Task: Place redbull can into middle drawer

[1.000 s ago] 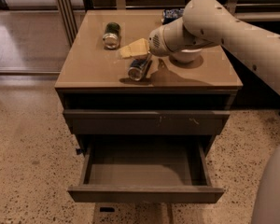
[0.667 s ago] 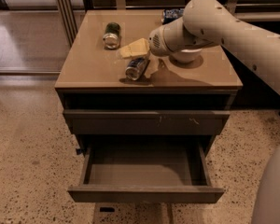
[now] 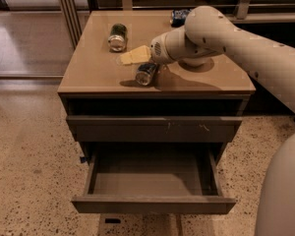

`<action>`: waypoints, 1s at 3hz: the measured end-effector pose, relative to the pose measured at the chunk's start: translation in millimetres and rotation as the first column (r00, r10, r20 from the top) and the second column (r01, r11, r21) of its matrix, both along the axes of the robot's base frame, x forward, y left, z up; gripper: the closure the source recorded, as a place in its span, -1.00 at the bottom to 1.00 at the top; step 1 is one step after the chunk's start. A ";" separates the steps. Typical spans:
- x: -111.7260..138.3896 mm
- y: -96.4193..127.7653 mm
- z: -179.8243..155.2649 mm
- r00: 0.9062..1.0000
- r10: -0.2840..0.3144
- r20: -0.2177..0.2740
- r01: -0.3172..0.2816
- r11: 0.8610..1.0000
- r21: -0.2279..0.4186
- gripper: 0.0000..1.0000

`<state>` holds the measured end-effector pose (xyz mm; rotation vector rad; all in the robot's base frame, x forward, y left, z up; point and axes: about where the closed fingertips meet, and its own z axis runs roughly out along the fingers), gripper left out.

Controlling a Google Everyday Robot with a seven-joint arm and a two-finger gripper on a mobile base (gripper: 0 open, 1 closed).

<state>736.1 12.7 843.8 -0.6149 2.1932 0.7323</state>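
The redbull can point(image 3: 146, 73), silver and blue with a shiny end facing me, lies on the front middle of the cabinet top and casts a shadow to its left. My gripper point(image 3: 143, 65) reaches in from the right and is open at the can; one pale yellow finger point(image 3: 132, 56) shows above it. The middle drawer point(image 3: 152, 203) is pulled wide open below, with a plain front panel and a bare flat grey floor.
A green can point(image 3: 117, 37) lies on its side at the back left of the cabinet top point(image 3: 88, 73). A dark blue can point(image 3: 178, 16) lies at the back. A bowl point(image 3: 194, 62) sits under my arm. The scratched drawer front point(image 3: 187, 128) above is closed.
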 end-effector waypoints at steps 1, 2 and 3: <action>6.5 13.0 -8.0 1.000 0.006 0.001 -0.006 0.999 -0.035 -1.00; 6.7 14.6 -8.7 1.000 0.009 0.002 -0.009 0.999 -0.037 -0.64; 6.7 14.7 -8.7 1.000 0.009 0.001 -0.009 0.999 -0.037 -0.17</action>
